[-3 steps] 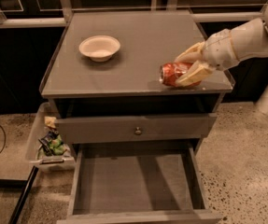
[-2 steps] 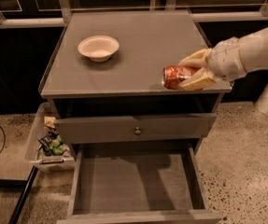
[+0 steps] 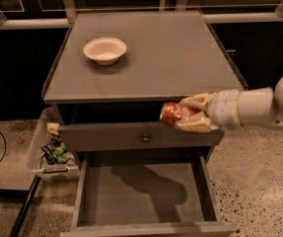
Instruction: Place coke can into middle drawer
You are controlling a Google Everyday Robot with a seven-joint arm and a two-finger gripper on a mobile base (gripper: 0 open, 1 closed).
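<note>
The coke can (image 3: 172, 114) is red with a silvery end and lies on its side in my gripper (image 3: 190, 114). The gripper's pale fingers are shut on it from above and below. My arm comes in from the right. The can hangs in the air in front of the cabinet, about level with the cabinet top, above the closed drawer front with the round knob (image 3: 145, 138). Below it the middle drawer (image 3: 141, 189) is pulled out, a wide shallow grey box. The shadow of the arm and can falls on its floor.
A white bowl (image 3: 105, 50) stands on the grey cabinet top (image 3: 180, 58) at the back left. A white, see-through bin (image 3: 37, 144) with crumpled wrappers sits on the floor left of the cabinet. A speckled floor lies around.
My gripper has carried the coke can off the cabinet top, forward and down, to hang in front of the cabinet above the open drawer.
</note>
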